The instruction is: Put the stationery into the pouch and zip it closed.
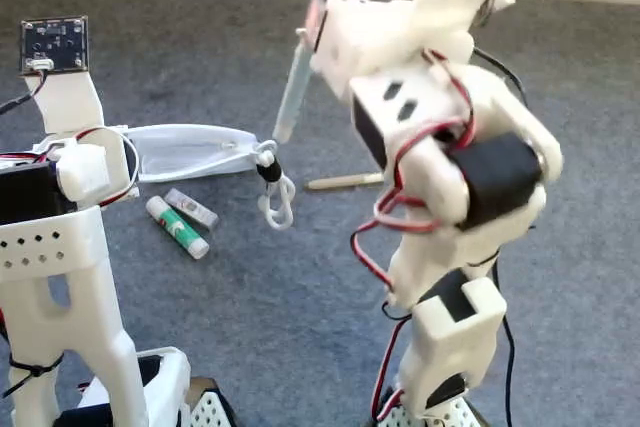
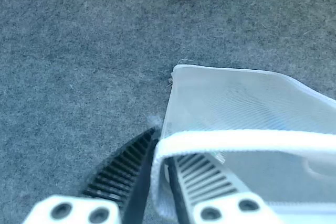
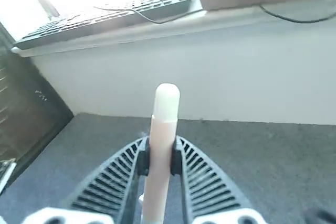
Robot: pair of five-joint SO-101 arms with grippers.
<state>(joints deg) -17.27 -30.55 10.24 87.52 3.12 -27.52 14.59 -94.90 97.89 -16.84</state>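
Grey carpet [image 1: 300, 297] covers the table, and all the stationery is seen on it or above it.

The task is judged to be at an early stage. Nothing can be made out inside the pouch [image 1: 190, 152], which lies at the middle left of the high view with its mouth not zipped. The zip pull [image 1: 272, 187] hangs at its right end. Three things are left on the carpet: a glue stick [image 1: 178, 227] and a small block [image 1: 190, 207] just below the pouch, and a wooden stick [image 1: 345, 182] to the right of the zip pull. They have yet to be put in, and the zip has yet to be closed.

The left gripper [image 2: 160, 145] is closed on the rim of the pouch [image 2: 241, 103], with one jaw on each side of the white edge.

The right gripper [image 3: 160, 156] is clamped on a pen [image 3: 165, 108]. The pen stands between the jaws, and its round end sticks out past the fingertips. In the high view the pen [image 1: 293, 92] is held up at the upper centre, tilted. Its lower tip is seen just above the right end of the pouch, apart from it. How high it hangs cannot be told.
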